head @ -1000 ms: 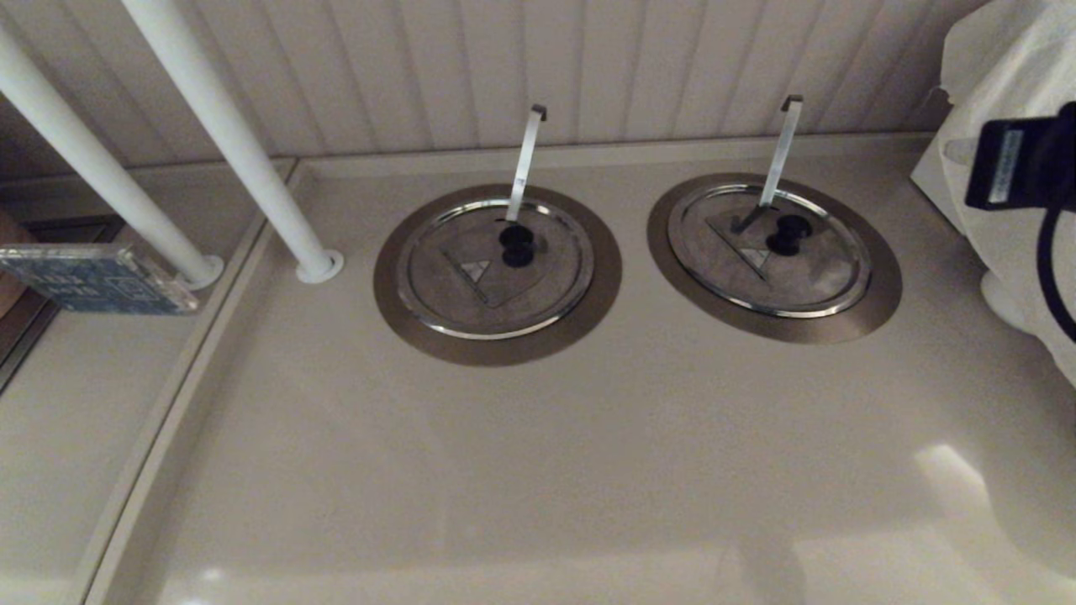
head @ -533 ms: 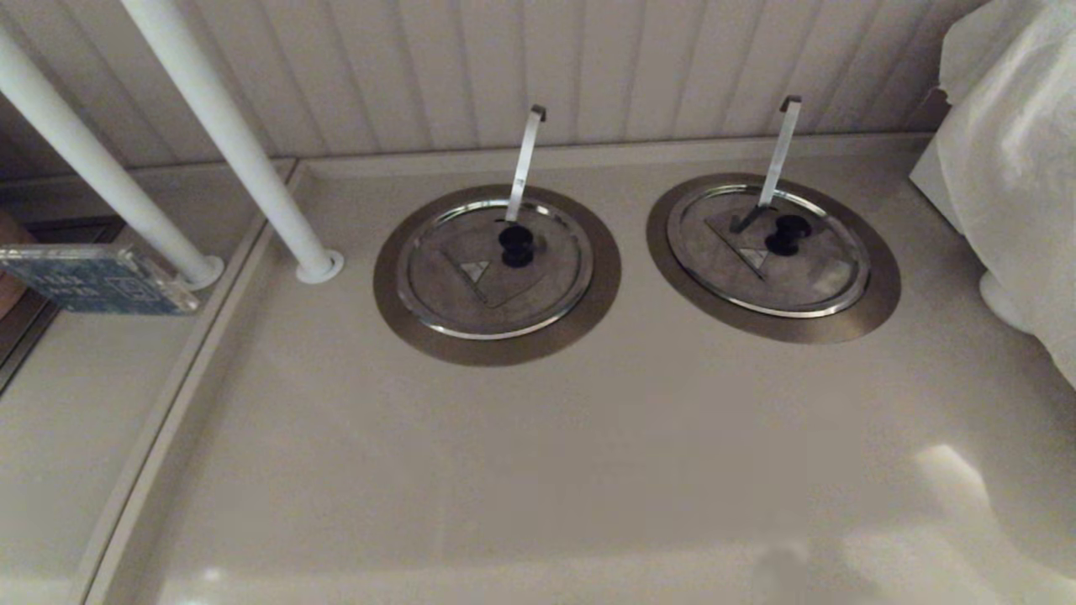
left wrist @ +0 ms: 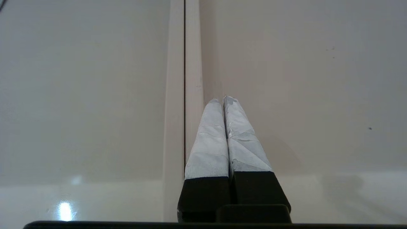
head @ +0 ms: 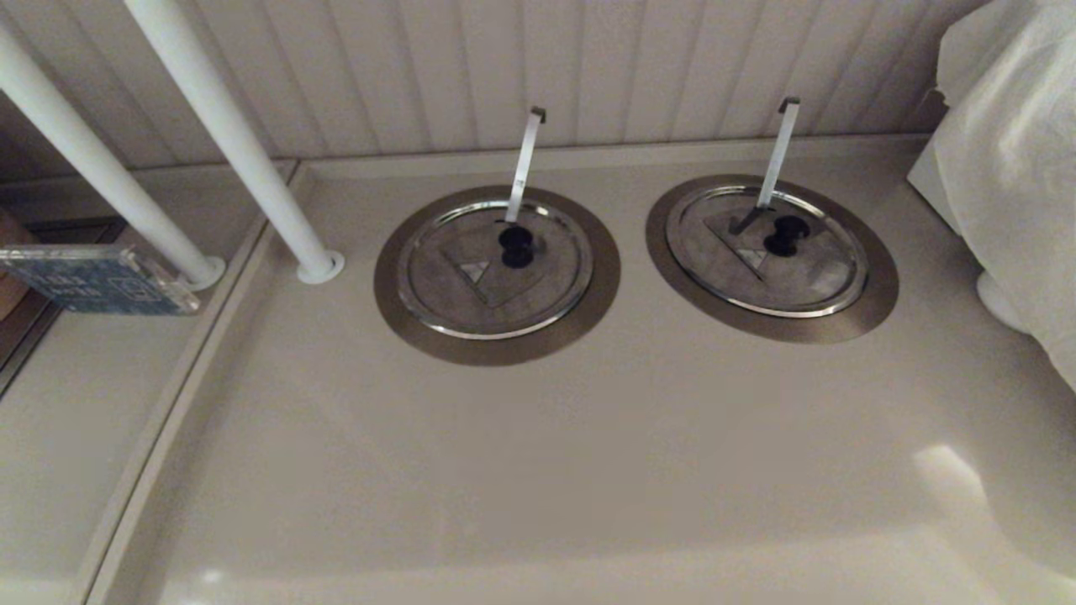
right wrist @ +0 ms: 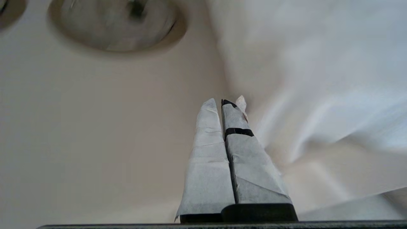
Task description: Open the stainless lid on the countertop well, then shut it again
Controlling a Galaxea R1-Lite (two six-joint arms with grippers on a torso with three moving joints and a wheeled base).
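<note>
The stainless lid [head: 799, 269] lies flat on the right countertop well, whose bronze-grey collar [head: 874, 298] rings it. Its black knob [head: 786, 236] stands beside the foot of the leaning steel strip [head: 777, 151]. Neither gripper shows in the head view. In the right wrist view my right gripper [right wrist: 219, 101] is shut and empty over bare counter, well short of the blurred lid [right wrist: 105, 28]. In the left wrist view my left gripper [left wrist: 222, 100] is shut and empty above a counter seam [left wrist: 184, 79].
A twin lid [head: 471, 290] with a near-upright strip covers the left well. Two white posts [head: 252, 168] rise at the back left. White cloth [head: 1017, 143] hangs at the right edge and lies close beside the right fingers [right wrist: 248, 152]. A blue card [head: 101, 277] sits far left.
The right arm's dark wrist part, at the head view's right edge a second ago, has left that view. Both lids stay in place.
</note>
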